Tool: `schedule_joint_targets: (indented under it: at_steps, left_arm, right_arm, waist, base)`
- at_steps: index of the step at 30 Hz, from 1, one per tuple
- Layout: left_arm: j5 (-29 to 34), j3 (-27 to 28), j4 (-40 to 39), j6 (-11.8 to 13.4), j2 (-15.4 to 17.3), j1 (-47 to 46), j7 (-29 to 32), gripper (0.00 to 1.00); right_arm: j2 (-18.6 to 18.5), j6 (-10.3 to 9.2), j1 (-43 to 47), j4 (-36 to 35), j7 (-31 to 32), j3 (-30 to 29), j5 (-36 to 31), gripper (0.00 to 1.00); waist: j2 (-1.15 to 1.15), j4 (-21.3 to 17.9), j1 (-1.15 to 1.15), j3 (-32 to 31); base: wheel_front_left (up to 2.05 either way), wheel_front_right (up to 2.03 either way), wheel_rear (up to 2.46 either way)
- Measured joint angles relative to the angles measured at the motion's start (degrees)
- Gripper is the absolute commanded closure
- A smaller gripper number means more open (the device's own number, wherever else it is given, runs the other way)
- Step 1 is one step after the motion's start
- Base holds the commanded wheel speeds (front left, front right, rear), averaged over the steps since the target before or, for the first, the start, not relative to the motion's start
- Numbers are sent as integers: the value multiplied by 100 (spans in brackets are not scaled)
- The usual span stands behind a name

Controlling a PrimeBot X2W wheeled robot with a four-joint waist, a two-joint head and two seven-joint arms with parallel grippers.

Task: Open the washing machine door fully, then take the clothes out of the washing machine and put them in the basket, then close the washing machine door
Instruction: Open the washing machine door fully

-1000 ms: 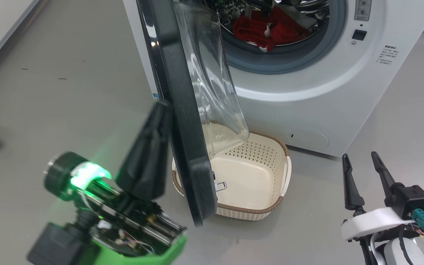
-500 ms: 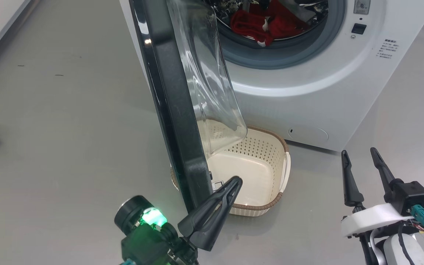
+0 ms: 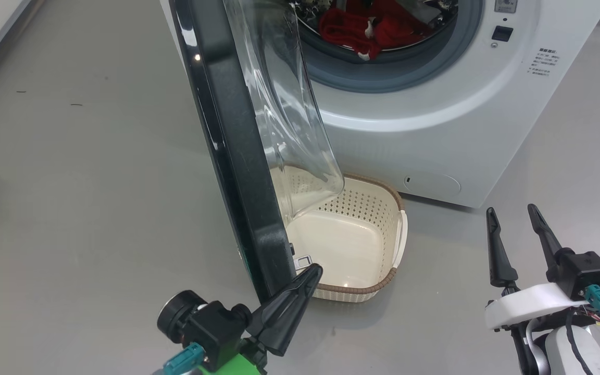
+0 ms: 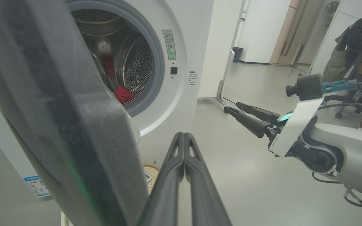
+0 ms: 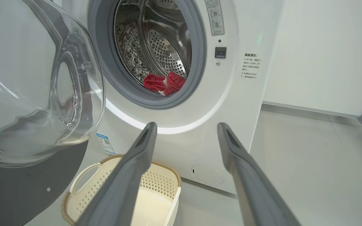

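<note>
Head view: shows the washing machine door swung out about square to the front of the washing machine, not yet fully open, and hanging over the left part of the basket. Places the left gripper low at the door's free edge, just beside the latch on the inner side, jaws pressed shut on nothing; cannot tell whether touching the door. Places the right gripper well apart to the right, jaws spread wide and empty. For the step in hand, probably best to press the flat of the closed fingers against the inner black rim, not the glass bowl, and sweep leftward along the hinge's arc. Keep the push low and steady to avoid slipping off the glossy edge or snagging the latch, and stop only once well clear of the basket. As for containers: basket on the floor close below the opening, with nothing inside; red clothes heaped at the front lip of the steel drum, behind the grey gasket, none yet out.
</note>
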Motion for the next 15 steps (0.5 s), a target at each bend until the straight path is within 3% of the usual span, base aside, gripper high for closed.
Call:
schedule_joint_targets:
  at_steps: [15]
  left_arm:
    - [0,229,417,229,-158,-2,48,100]
  right_arm:
    - [24,56,-2,71,0,-66,-52,0]
  waist:
    - [0,50,0,6]
  base:
    - [0,0,0]
